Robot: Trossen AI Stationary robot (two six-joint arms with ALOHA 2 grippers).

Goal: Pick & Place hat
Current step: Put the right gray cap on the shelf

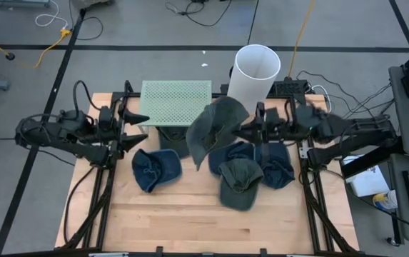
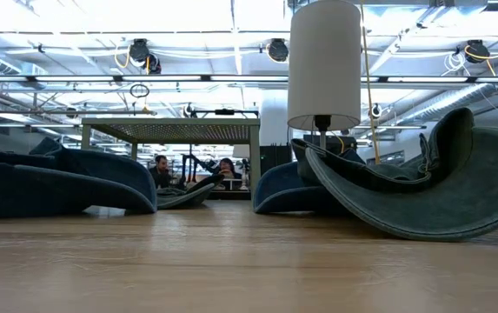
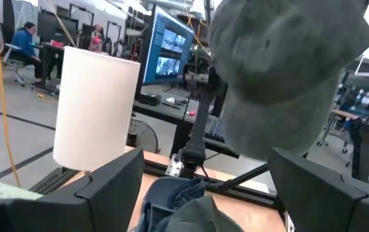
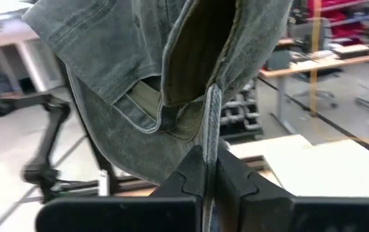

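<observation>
A grey-green cap point(image 1: 217, 127) is held up over the middle of the table by my right gripper point(image 1: 245, 133), which is shut on it. It fills the right wrist view point(image 4: 126, 77) and shows ahead in the left wrist view point(image 3: 287, 71). My left gripper point(image 1: 141, 128) is open and empty at the table's left, pointing toward the held cap, its fingers apart in its wrist view point(image 3: 203, 193). A blue cap point(image 1: 155, 170), a green cap point(image 1: 240, 183) and two more blue caps point(image 1: 275, 168) lie on the wood. My right gripper pinches a thin edge of the cap's rim point(image 4: 210, 132) between its two shut fingers point(image 4: 187, 177). The fingers come level from the table's right. The cap is lifted clear of the table and spreads out beyond the fingers, its hollow inside with the sweatband point(image 4: 147, 98) facing the wrist.
A green perforated stand point(image 1: 175, 102) is at the far middle, with a white cylinder point(image 1: 254, 71) to its right. The cylinder also shows in the low view point(image 2: 322, 61). The near strip of the wooden table point(image 1: 190, 228) is bare. People sit in the room beyond point(image 2: 157, 167).
</observation>
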